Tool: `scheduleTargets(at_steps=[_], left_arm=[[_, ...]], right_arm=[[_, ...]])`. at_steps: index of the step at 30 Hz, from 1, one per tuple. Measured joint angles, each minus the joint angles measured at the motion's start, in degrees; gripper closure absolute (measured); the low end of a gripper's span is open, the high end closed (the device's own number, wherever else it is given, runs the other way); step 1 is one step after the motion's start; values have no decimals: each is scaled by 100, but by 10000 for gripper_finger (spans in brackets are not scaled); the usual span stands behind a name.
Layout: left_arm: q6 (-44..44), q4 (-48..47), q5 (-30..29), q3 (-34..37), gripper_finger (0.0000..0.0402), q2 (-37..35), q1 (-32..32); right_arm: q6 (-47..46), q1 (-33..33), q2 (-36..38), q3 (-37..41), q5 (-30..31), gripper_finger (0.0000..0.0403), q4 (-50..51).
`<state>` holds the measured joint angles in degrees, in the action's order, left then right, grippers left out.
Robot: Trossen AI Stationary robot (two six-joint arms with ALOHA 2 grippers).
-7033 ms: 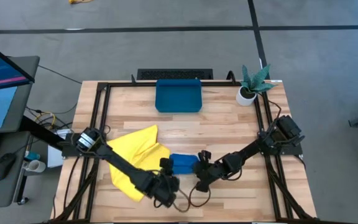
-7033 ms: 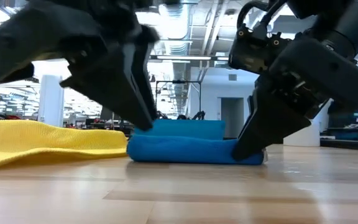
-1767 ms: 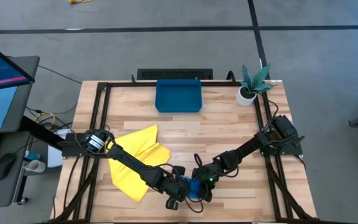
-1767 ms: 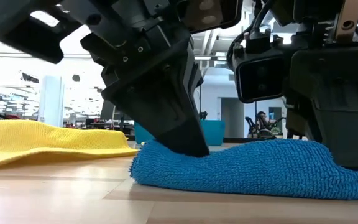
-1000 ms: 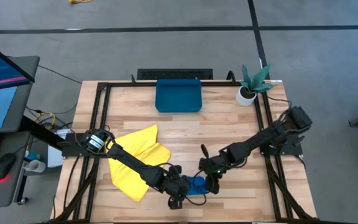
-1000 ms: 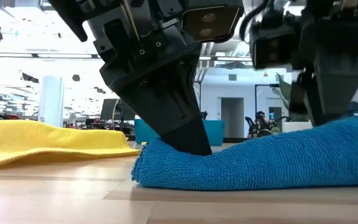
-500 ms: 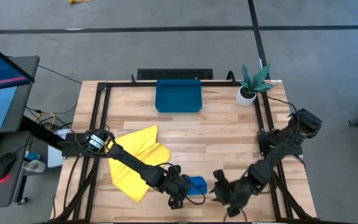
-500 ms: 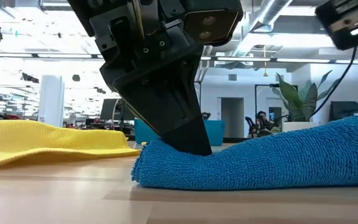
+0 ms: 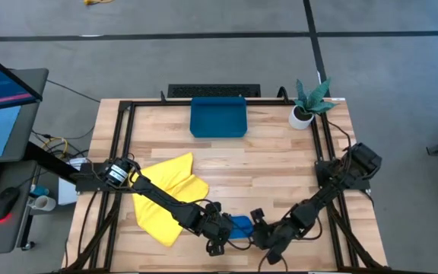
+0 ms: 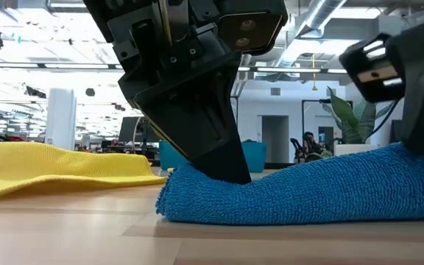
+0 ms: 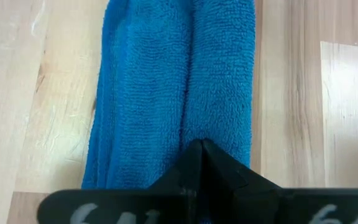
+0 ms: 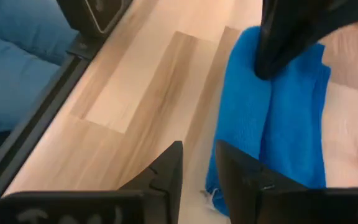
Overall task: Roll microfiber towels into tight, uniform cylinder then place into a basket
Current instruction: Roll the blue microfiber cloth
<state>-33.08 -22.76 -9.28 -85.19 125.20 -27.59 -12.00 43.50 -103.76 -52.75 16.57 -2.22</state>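
The blue towel (image 9: 241, 225), rolled into a short thick bundle, lies on the table near its front edge. My left gripper (image 9: 219, 230) is shut, its tips on the bundle's left end. My right gripper (image 9: 261, 233) stands open at the bundle's right end (image 10: 418, 165), with the bundle's edge showing between its fingers (image 12: 173, 163). The yellow towel (image 9: 168, 195) lies spread and rumpled at the left, under my left arm. The basket (image 9: 219, 119) stands at the table's far edge. My left gripper presses its shut fingertips (image 11: 201, 149) down on the bundle's left end (image 10: 197, 188), into the groove between two ridges of cloth (image 11: 188, 106). It comes slanting down from the left. The cloth is dented under the tips (image 10: 230, 175) and rests on the table. My right gripper has one finger (image 12: 232, 167) next to the bundle's right end (image 12: 219, 180); I cannot tell whether it touches.
A small white pot with a green plant (image 9: 308, 102) stands at the far right corner. A black frame (image 9: 120, 152) runs along the table's sides. Bare wood lies between the towels and the basket.
My right gripper has come off the top of the bundle's right end, swung toward the table's near right, rolled its wrist, and come back higher up at that end. The blue bundle has moved toward the table's front edge, and my left gripper has come down onto its left end.
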Motion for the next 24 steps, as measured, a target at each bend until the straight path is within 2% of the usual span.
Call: scheduleTargets(at_steps=[10,17,21,24], left_arm=[[-44,0,-7,0,402,-1,0],[-45,-2,-42,0,402,1,0],[64,-2,-68,-5,402,1,0],[236,-37,-364,-72,402,9,-66]], right_arm=[[-935,-351,-59,0,-2,306,231],[-1852,-609,-57,-7,-27,312,737],[-2290,-758,-48,-11,-404,312,810],[-2687,-888,-35,-22,-555,312,987]])
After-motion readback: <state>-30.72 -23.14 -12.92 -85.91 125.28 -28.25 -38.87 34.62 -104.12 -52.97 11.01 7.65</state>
